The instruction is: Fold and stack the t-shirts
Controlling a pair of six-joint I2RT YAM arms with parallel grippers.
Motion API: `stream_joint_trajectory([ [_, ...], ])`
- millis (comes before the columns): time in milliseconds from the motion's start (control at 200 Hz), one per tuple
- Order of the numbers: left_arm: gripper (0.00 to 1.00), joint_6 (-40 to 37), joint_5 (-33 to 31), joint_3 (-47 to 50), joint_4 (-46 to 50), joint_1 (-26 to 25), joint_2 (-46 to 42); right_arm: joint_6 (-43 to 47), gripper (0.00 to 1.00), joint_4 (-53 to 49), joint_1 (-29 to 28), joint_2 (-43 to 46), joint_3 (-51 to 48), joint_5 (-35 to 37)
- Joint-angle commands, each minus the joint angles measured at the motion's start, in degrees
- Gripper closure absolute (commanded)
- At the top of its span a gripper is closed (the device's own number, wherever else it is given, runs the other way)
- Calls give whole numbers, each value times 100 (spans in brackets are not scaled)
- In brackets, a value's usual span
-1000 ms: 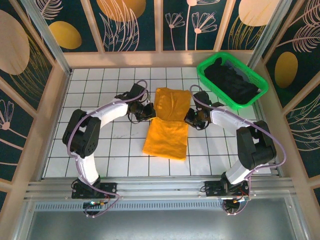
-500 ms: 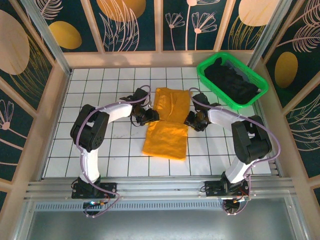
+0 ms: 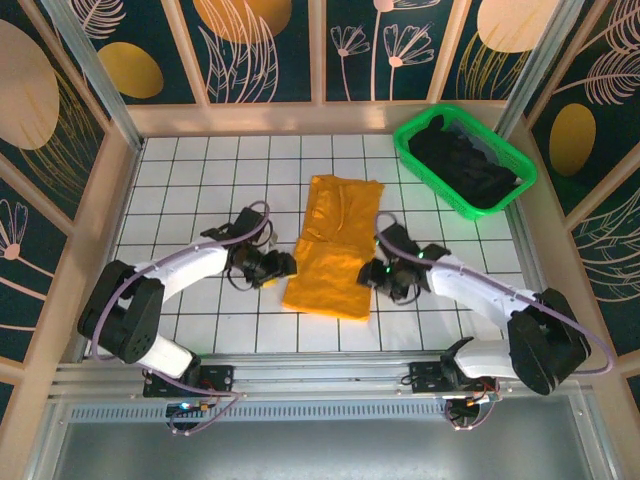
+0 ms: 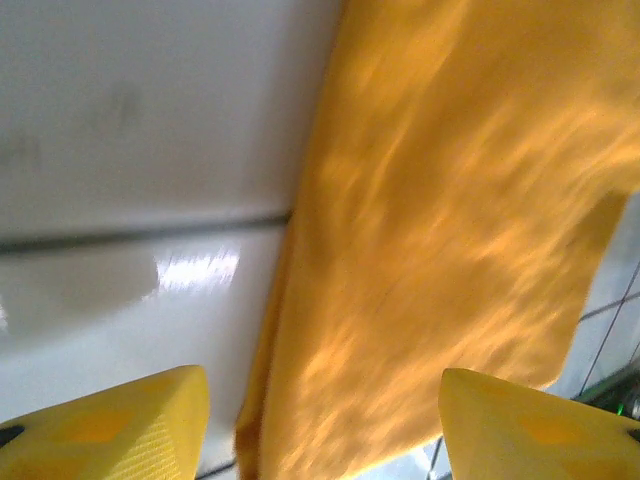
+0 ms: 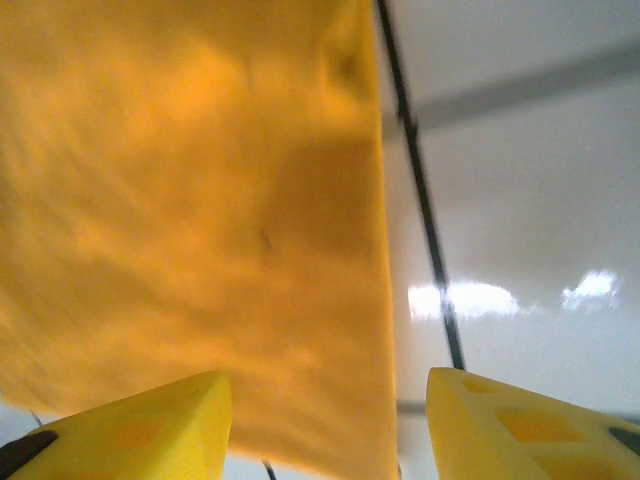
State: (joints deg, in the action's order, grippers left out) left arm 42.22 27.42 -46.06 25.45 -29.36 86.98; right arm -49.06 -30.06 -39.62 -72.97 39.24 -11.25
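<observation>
1. The left gripper [image 3: 283, 268] and the right gripper [image 3: 368, 273] have let go, jaws apart, and slid to the lower sides of the orange-yellow t-shirt [image 3: 335, 240], centre frame.
2. A crosswise fold likely follows; the black t-shirts [image 3: 465, 165] wait in the basket [image 3: 427, 175], upper right.

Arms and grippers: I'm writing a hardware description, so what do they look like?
The left arm and right arm have white tubular links, black joint housings and pale purple cables looping alongside. The left gripper and right gripper have black bodies; their fingers are yellow and wedge-shaped.
</observation>
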Motion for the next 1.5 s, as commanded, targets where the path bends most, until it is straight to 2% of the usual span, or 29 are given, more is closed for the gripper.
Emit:
stream_joint_trajectory([
  [0, 37, 129, 623, 380, 279, -199, -161, -797, 44, 17, -544, 101, -387, -273],
  [90, 37, 130, 601, 563, 260, -293, -217, -1124, 44, 200, -817, 21, -554, -208],
  [230, 38, 360, 669, 768, -156, -315, -229, -1492, 46, 686, -881, -13, -805, -150],
  [370, 44, 634, 731, 688, -699, -429, 33, -1624, 54, 1036, -881, -279, -801, -167],
  [490, 59, 804, 753, 645, -1076, -455, 264, -1607, 63, 1064, -852, -459, -731, -97],
  [561, 72, 858, 745, 595, -1180, -456, 311, -1581, 70, 1191, -762, -486, -731, -122],
  [626, 85, 890, 655, 514, -1174, -451, 274, -1554, 81, 1278, -644, -526, -679, -132],
  [736, 100, 968, 557, 349, -1131, -456, 208, -1601, 96, 1450, -472, -595, -545, -167],
  [761, 100, 988, 524, 321, -1110, -452, 182, -1628, 100, 1444, -454, -602, -505, -163],
  [956, 100, 1162, 199, -180, -760, -436, -135, -1759, 100, 571, -323, -146, 60, 255],
  [1156, 100, 1253, 89, -1390, -549, -124, 15, -1238, 100, -119, 537, 53, 1060, 263],
  [1386, 100, 1528, 427, -2994, -999, 570, 1066, -511, 100, -143, 1657, -988, 2574, -131],
  [1491, 100, 1550, 606, -3967, -1079, 756, 2054, -265, 100, -76, 2083, -1809, 3374, -203],
])
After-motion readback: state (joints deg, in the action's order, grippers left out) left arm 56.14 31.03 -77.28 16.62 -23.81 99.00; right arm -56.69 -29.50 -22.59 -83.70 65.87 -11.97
